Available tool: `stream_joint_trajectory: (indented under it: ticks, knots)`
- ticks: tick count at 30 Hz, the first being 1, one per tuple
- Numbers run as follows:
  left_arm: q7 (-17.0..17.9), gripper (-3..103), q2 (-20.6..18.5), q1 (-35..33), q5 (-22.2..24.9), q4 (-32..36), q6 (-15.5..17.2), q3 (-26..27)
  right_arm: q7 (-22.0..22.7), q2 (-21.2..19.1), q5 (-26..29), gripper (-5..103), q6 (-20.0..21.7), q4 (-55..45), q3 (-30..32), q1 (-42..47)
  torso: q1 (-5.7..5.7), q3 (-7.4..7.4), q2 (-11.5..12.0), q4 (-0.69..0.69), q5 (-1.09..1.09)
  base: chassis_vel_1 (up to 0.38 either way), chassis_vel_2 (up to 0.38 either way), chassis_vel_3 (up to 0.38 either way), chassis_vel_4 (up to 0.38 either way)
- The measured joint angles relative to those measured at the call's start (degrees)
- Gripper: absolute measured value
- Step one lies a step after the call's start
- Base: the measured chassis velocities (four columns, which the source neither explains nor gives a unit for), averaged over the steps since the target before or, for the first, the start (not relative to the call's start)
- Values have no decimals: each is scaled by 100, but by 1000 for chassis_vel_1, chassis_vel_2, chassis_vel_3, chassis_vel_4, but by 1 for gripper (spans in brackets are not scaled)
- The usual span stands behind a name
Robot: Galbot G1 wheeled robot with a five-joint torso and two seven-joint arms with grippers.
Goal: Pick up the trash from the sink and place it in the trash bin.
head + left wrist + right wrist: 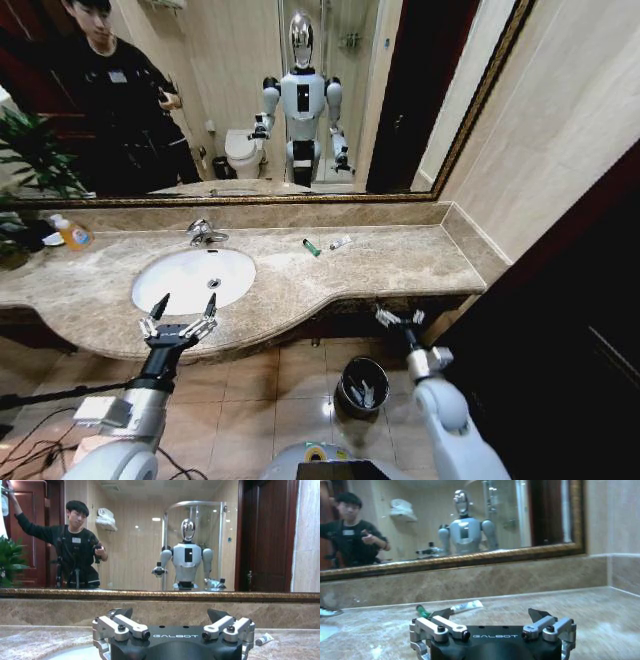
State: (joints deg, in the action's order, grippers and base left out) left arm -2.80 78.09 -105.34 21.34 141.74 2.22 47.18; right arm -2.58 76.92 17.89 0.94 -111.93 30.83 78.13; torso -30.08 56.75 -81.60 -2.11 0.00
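The white oval sink (175, 285) sits in the beige marble counter, with the chrome tap (205, 233) behind it. A green tube (312, 247) and a white mini tube (341, 242) lie on the counter to the right of the basin; the right wrist view shows them as the green tube (422, 611) and the white tube (467, 606). My left gripper (186, 302) stands open at the basin's front rim, holding nothing. My right gripper (399, 315) is open at the counter's front edge, above the trash bin (347, 400) on the floor. White pieces (366, 393) lie inside the bin.
A yellow-orange bottle (73, 234) and a plant (30, 160) stand at the counter's far left. A large mirror (420, 90) backs the counter, and a wall closes off the right end. Cables lie on the tiled floor at the lower left.
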Motion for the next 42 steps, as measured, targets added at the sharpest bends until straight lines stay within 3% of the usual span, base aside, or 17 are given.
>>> stream_joint_trajectory:
  ticks: [9,15,23,42]
  knots:
    - [-1,100,-1,0,0,0,0,0,-230,-258,-116,100,434,700,-421,-1179,0,0,0,0,0,0,0,0,0]
    - [0,100,0,0,0,0,0,0,-257,-480,-122,100,729,1486,-1064,-2179,0,0,0,0,0,0,0,0,0]
    - [0,100,0,0,0,0,0,0,-125,-456,172,100,979,2487,-1903,-3390,-1,0,0,0,-1,0,0,0,0]
    - [0,100,0,0,0,0,0,0,-9,-153,435,100,845,4417,-3230,-4993,0,-1,0,0,-1,0,0,0,0]
